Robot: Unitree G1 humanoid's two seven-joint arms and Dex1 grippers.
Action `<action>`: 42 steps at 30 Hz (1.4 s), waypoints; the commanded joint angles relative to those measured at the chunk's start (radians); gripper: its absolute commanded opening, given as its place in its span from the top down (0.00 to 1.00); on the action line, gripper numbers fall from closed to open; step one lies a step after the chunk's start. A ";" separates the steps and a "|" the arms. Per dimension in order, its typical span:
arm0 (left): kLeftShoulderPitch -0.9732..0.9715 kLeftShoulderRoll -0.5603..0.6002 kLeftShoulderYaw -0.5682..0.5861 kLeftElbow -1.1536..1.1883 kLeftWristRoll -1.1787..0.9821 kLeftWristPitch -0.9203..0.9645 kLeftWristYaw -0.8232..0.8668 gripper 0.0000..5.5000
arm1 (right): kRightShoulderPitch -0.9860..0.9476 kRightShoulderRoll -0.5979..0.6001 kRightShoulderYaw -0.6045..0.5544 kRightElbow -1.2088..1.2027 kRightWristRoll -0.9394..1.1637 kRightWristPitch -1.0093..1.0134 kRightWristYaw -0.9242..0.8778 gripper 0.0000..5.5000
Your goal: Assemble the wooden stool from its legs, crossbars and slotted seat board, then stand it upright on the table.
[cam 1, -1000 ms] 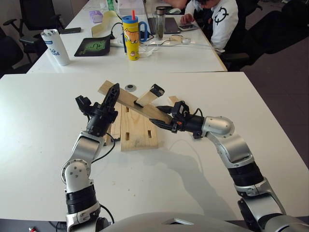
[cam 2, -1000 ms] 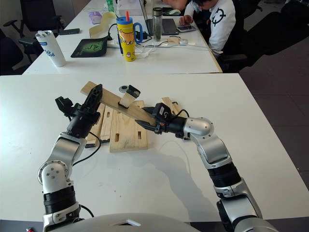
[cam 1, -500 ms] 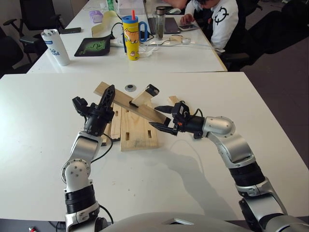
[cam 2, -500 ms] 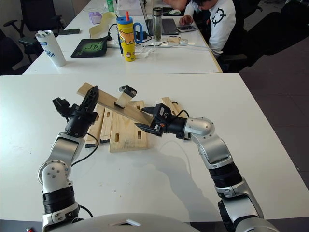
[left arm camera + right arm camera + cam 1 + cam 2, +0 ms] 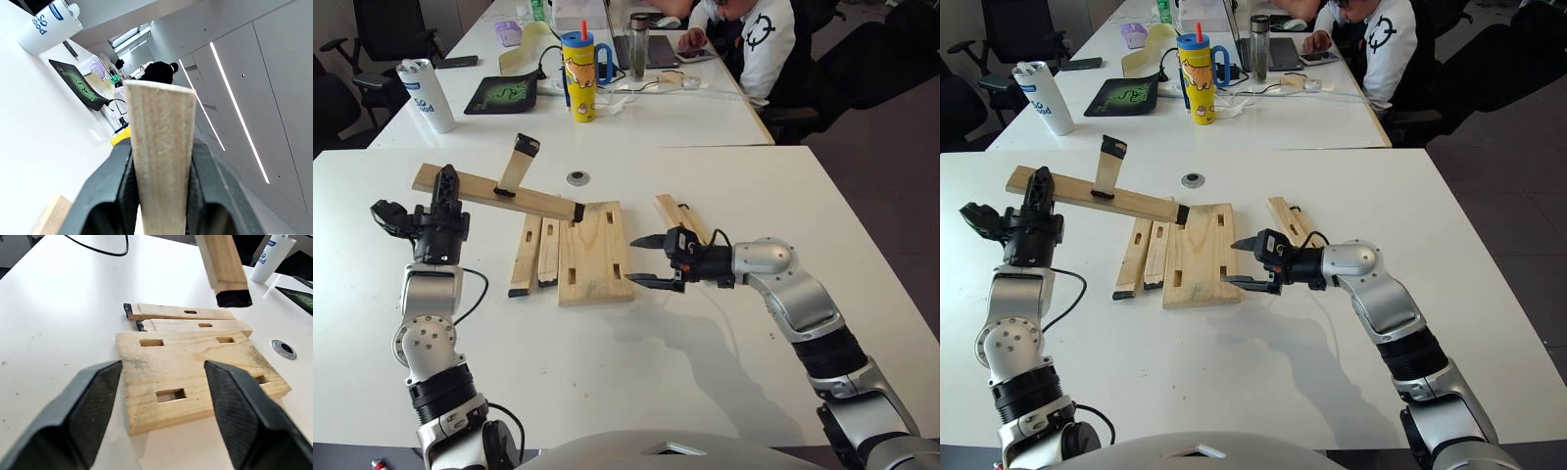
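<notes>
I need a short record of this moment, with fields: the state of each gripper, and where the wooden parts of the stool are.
left gripper: shut on one end of the long wooden bar, held above the table
on the bar: short wooden piece with black tip sticking up from its middle
right gripper: open, at the near right corner of the slotted wooden seat board
seat board: flat on the table
loose parts: two slotted wooden legs flat, left of the board; two wooden pieces on its right
</notes>
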 commanded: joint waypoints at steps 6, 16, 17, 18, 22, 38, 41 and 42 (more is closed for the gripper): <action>-0.023 0.006 -0.024 0.028 0.023 -0.003 -0.026 0.81 | -0.106 0.018 0.194 0.194 -0.222 -0.124 0.042 0.43; -0.027 0.003 -0.038 0.043 0.034 -0.001 -0.047 0.81 | -0.146 0.119 0.213 0.330 -0.288 -0.117 -0.009 0.43; -0.025 0.003 -0.039 0.042 0.035 -0.002 -0.047 0.81 | -0.146 0.118 0.219 0.334 -0.296 -0.116 -0.005 0.43; -0.025 0.002 -0.039 0.042 0.036 -0.002 -0.047 0.81 | -0.150 0.112 0.234 0.331 -0.317 -0.080 0.002 0.43; -0.030 0.003 -0.041 0.047 0.039 -0.002 -0.051 0.81 | -0.167 0.104 0.277 0.345 -0.373 0.042 0.016 0.43; -0.005 -0.006 -0.072 0.030 0.086 -0.004 -0.059 0.81 | -0.149 0.072 0.214 0.365 -0.357 0.237 -0.033 0.52; -0.012 -0.005 -0.119 0.036 0.141 0.005 -0.064 0.81 | -0.131 0.092 0.209 0.303 -0.336 0.231 -0.036 0.52; -0.014 -0.001 -0.139 0.038 0.168 0.008 -0.065 0.81 | -0.129 0.103 0.204 0.293 -0.338 0.222 -0.054 0.52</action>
